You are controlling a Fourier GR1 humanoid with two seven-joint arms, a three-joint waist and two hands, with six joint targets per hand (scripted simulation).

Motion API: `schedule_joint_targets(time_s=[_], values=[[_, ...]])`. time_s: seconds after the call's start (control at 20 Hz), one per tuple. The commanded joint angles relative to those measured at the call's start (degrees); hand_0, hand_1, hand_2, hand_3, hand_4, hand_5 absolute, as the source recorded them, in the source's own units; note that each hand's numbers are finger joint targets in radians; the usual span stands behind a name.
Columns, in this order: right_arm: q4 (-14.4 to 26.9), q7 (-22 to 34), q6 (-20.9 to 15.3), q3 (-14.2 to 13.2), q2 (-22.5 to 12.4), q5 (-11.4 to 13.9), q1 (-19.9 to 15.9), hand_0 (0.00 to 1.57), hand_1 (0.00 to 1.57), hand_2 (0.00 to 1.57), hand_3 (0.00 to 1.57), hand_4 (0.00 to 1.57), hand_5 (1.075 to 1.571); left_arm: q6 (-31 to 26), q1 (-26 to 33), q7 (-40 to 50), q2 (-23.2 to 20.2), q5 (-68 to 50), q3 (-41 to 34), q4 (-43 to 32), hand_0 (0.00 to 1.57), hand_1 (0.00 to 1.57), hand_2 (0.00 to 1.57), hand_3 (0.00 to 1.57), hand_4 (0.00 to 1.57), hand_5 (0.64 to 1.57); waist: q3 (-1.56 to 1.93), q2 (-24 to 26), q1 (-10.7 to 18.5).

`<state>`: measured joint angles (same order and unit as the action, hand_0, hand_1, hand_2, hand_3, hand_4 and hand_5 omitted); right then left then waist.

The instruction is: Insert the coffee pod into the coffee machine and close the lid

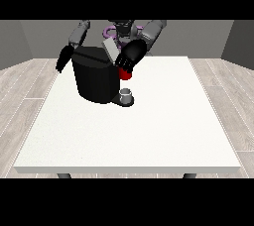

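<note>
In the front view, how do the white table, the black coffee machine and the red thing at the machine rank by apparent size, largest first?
1. White table
2. Black coffee machine
3. Red thing at the machine, partly hidden by the hand at the view's right, so its full size is unsure.

**Lighting and Image Conditions**

Illumination is even and diffuse, with no single visible source. The white tabletop (149, 131) is the brightest surface and shows a uniform tone without glare or hot spots. Cast shadows are weak: only a faint darkening lies at the base of the coffee machine (96, 79). The machine's black body reads as a near-solid dark mass; a slight sheen marks its upper edge, and surface detail within it is hard to resolve. The black hand at the view's right (131, 55) merges in tone with the machine. The grey walls and plank floor are moderately lit. Straight edges remain straight toward the borders.
</note>
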<state>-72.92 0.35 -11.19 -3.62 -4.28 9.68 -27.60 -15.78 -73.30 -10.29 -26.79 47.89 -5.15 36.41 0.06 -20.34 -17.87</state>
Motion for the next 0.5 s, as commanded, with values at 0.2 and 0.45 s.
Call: schedule_joint_targets(time_s=[0.2,0.45], values=[[1.8,0.1,0.2,-1.4,-1.7,0.0,-1.2,0.00,0.00,0.00,0.00,0.00,1.571,0.8,-0.8,-2.5,-0.2,0.3,-0.1,0.3,1.22,1.22,1.20,0.98,0.00,1.571,-0.04,-0.5,0.9],[0.3,0.3,-0.9,-0.8,-1.5,1.0,-3.5,0.00,0.00,0.00,0.00,0.22,1.571,2.4,-3.4,-4.7,-3.6,2.0,-0.1,0.1,1.14,1.14,1.12,0.84,0.00,1.571,-0.03,-4.2,-0.7]])
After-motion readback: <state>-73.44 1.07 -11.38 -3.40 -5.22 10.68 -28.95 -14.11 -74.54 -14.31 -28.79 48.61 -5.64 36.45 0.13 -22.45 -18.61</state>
